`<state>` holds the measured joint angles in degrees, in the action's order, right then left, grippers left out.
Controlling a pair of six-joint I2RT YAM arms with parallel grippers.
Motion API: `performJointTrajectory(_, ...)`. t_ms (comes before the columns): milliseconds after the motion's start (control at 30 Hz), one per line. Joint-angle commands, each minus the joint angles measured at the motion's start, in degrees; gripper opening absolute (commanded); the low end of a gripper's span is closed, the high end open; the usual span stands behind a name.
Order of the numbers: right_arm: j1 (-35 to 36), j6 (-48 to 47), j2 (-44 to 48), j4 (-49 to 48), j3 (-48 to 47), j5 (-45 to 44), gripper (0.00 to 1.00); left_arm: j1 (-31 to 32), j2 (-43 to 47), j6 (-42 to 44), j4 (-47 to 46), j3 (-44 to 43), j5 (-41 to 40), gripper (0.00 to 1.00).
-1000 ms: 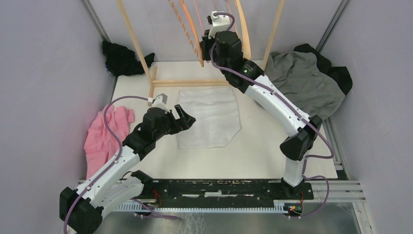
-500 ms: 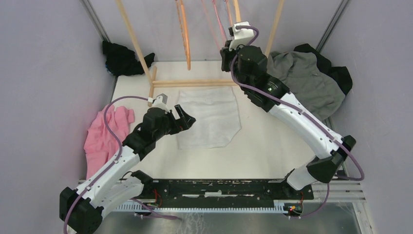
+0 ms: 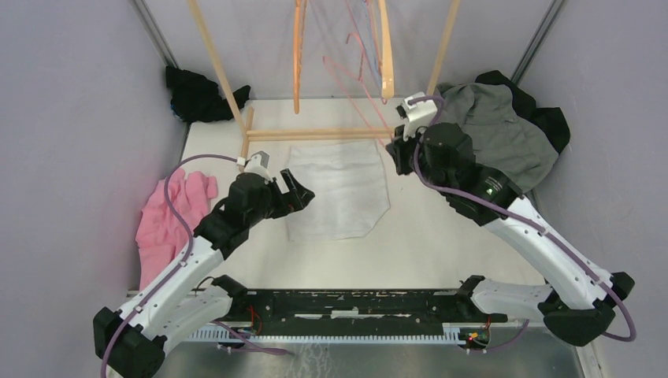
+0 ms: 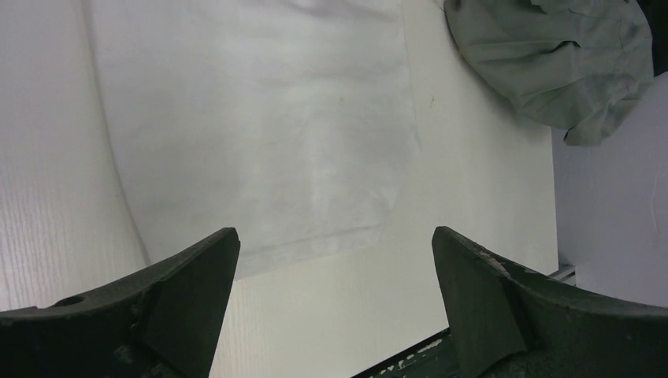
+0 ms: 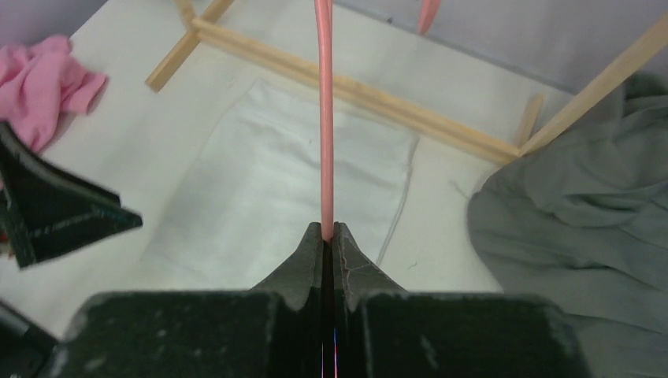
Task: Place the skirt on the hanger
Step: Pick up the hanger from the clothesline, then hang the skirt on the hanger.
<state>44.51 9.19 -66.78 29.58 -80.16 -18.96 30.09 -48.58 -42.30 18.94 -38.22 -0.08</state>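
the white skirt (image 3: pixel 339 189) lies flat and spread out in the middle of the counter (image 3: pixel 425 244), toward the far edge, just beside the base bar of the wooden rack (image 3: pixel 307 134). no pincer touches it.

the left pincer (image 3: pixel 298 189) is released, its jaws wide apart and holding nothing. in the top view it sits over the skirt's left border, and its own wrist view looks down on the cloth between the two fingers (image 4: pixel 189 276).

the right pincer (image 5: pixel 327 232) is clenched on a thin rod of the pink hanger (image 5: pixel 324 118), which rises straight out from between its closed tips. in the top view this pincer is by the skirt's far right corner, and the hanger shows only as blurred pink lines slanting up toward the rack.

a grey garment (image 3: pixel 496 134) is heaped at the far right corner, a black garment (image 3: pixel 201 94) at the far left corner, and a pink garment (image 3: pixel 169 213) is crumpled along the left edge.
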Motion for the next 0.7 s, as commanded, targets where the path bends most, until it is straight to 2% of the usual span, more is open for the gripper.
performJointTrajectory(0, 0.05, 2.42, 5.87, 7.08, 5.22, 13.75, 0.01, 0.17, 0.44, 3.23, 1.15, -5.06, 1.34, 0.99)
performJointTrajectory(133, 0.05, 5.19, 11.46, 4.80, 13.29, 21.47, 0.01, 0.21, 1.14, 3.41, 2.83, -6.63, 4.52, 0.99)
performJointTrajectory(333, 0.07, 7.81, 11.72, -0.86, 23.30, 33.81, 0.01, 0.17, 4.32, 3.65, 5.30, -6.26, 6.80, 1.00)
performJointTrajectory(500, 0.05, 9.75, 9.17, -9.54, 30.96, 45.72, 0.01, 0.20, 5.14, 4.06, 6.44, -4.32, 10.23, 0.98)
performJointTrajectory(667, 0.03, 12.93, 4.98, -19.18, 37.42, 51.95, 0.01, 0.26, 6.34, 3.48, 8.10, 1.47, 11.05, 0.95)
